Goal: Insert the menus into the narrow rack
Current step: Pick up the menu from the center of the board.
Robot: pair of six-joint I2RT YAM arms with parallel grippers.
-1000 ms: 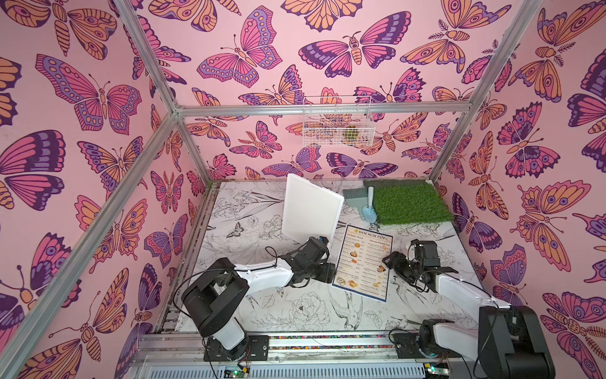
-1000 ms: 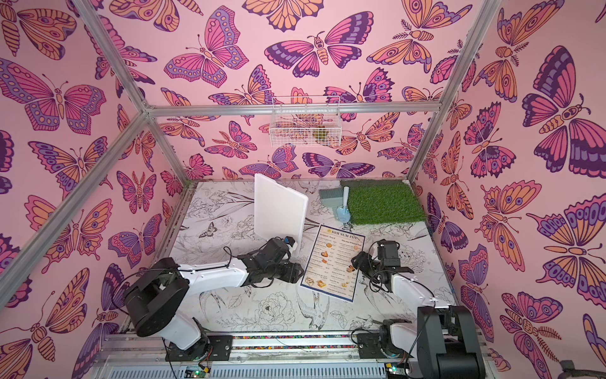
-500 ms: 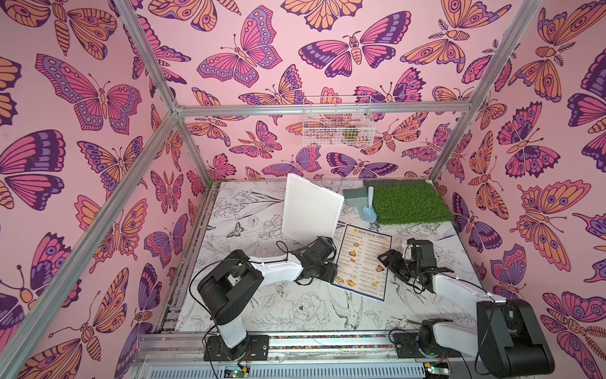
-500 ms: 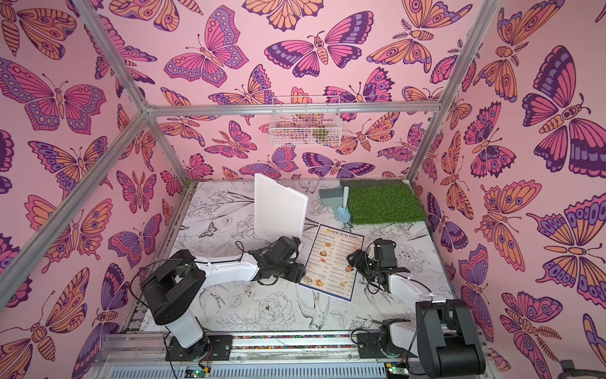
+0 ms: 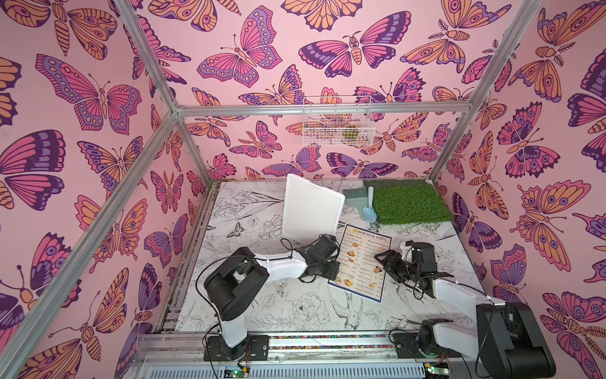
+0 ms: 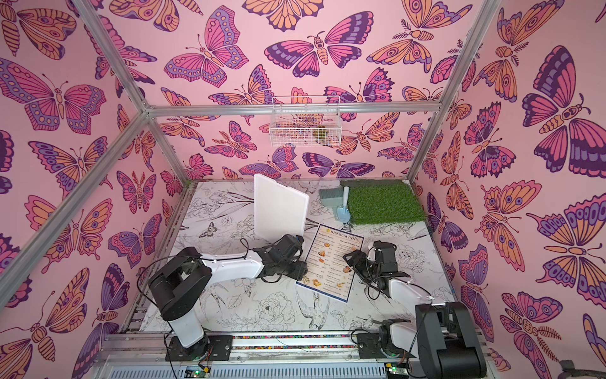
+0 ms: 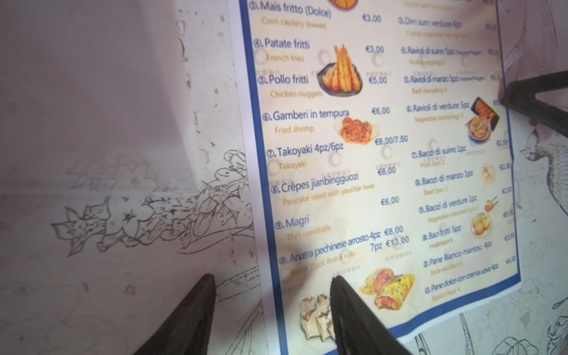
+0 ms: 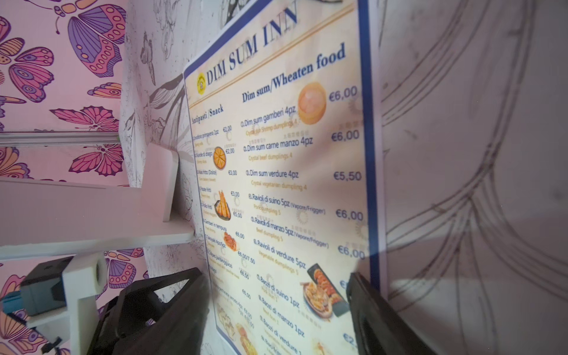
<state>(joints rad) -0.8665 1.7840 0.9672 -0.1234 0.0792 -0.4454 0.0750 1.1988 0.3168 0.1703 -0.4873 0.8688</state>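
**Menu flat on counter, both claws at its edges: pickup called for care**

The menu (image 5: 364, 259) lay face up and flat on the counter (image 5: 262, 295), b/w the two claws. The narrow rack (image 5: 311, 210) stood on edge, leaning, just behind the left claw (image 5: 333, 267) and near the sheet's top-left corner. Its slot couldn't be made out.

Left claw: released, jaws apart, straddling the menu's left long edge. In the left wrist view one fingertip (image 7: 338, 285) sat over the print, the other on bare counter. Right claw (image 5: 382, 259): also released, grasping nothing, w/ a tip at the sheet's right border.

Step in hand was prob. the pickup, so the task looked barely begun. Doing it well, IMO:
- The sheet looked thin and glossy w/ no raised edge, so a straight pinch would likely slip.
- Better to press one side and nudge inward so the sheet bows, then close the other claw on the lifted edge.
- Grip the border, not the middle, and leave the short leading edge free for the rack.
- Keep the left arm clear of the leaning rack, which looked easy to knock over.
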